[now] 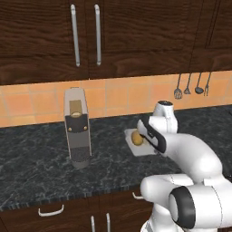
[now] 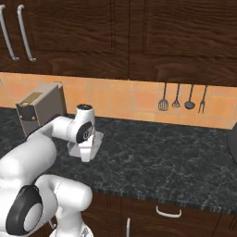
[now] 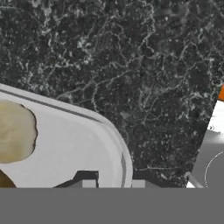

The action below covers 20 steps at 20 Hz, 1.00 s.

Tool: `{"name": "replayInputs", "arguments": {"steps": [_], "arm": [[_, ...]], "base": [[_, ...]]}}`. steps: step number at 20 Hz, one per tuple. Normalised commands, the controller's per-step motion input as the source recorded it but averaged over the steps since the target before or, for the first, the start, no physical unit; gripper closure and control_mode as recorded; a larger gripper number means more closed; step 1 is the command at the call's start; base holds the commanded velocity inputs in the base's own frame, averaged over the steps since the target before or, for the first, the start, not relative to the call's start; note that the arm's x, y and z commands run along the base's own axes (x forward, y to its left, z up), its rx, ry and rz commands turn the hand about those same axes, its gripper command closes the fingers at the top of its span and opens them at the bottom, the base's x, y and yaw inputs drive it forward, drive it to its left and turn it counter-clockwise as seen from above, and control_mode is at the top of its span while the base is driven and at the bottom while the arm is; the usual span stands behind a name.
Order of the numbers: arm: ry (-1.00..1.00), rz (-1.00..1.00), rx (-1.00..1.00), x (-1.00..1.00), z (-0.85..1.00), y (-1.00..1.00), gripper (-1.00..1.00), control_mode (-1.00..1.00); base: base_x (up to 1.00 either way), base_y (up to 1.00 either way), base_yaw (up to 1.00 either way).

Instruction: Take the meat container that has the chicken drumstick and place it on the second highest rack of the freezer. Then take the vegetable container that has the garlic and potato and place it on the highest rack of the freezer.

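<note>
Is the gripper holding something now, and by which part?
It cannot be told. The gripper straddles the rim of the white tray holding the potato.

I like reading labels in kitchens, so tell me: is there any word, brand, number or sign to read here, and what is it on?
None: no view shows any readable text.
Coffee machine: plain panels, no brand or lettering.
White tray with the potato: unmarked.
Cabinet doors, tiled wall and hanging utensils: no writing or signs.
</note>
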Motion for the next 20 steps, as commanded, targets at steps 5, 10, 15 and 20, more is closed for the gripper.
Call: {"name": "replayInputs", "arguments": {"steps": [5, 10, 15, 20], "arm": [[-0.11, 0.14, 0.00, -0.64, 0.78, -0.11, 1.00, -1.00], [-0.18, 0.36, 0.00, -0.86, 0.95, -0.17, 1.00, -1.00], [-0.11, 0.37, 0.00, -0.78, 1.00, -0.07, 1.00, -1.00], [0.01, 0.24, 0.01, -0.63, 0.99, 0.00, 1.00, -1.00]], "base": [[0.00, 0.00, 0.00], [0.00, 0.00, 0.00], [0.00, 0.00, 0.00], [0.00, 0.00, 0.00]]}}
